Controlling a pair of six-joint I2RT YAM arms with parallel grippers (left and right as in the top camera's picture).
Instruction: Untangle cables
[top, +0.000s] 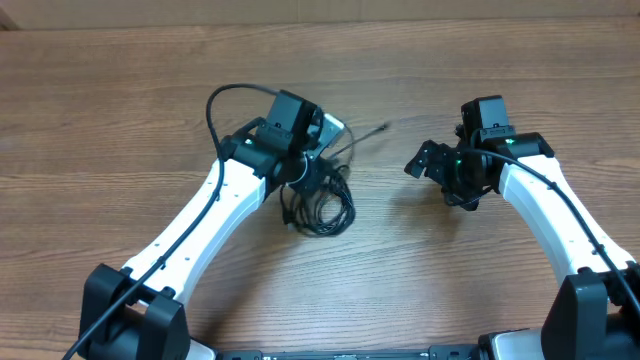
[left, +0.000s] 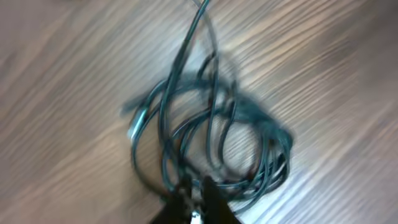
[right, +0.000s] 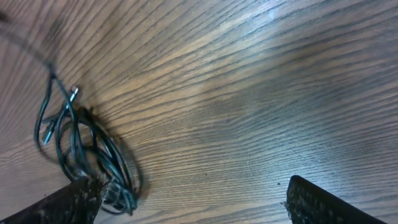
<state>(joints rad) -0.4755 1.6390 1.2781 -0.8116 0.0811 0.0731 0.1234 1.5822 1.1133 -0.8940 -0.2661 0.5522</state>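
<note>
Closest to the lens, the dark fingers of my left gripper (left: 198, 194) are pressed together, pinching the near edge of the tangled bundle of thin black cables (left: 211, 137). The bundle spreads out ahead of them on the brown wood-grain counter (left: 323, 56). On my right gripper (right: 199, 208) the fingers stand wide apart above the counter. The same bundle lies just beside one of them, a silver-tipped plug (right: 74, 92) poking out on its far side.
</note>
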